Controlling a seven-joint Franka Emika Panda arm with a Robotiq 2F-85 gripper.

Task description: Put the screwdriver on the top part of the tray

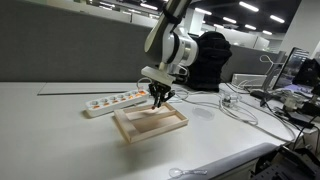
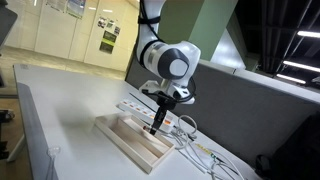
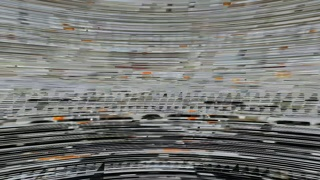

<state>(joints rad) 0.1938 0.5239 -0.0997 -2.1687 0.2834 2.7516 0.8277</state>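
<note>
The pale wood tray [image 1: 150, 122] with a centre bar lies on the white table and shows in both exterior views [image 2: 128, 141]. My gripper [image 1: 160, 101] hangs pointing down just over the tray's far section, near its right part, and also shows in an exterior view [image 2: 155, 127]. Its fingers look dark and close together, but the gap between them is too small to read. The screwdriver's orange-red end shows at the fingertips in both exterior views. The wrist view is a smear of horizontal streaks and shows nothing usable.
A white power strip [image 1: 113, 101] lies just behind the tray and also shows in an exterior view [image 2: 140, 107]. White cables [image 1: 232, 108] trail over the table beside the tray. A black backpack [image 1: 210, 60] and desk clutter stand beyond.
</note>
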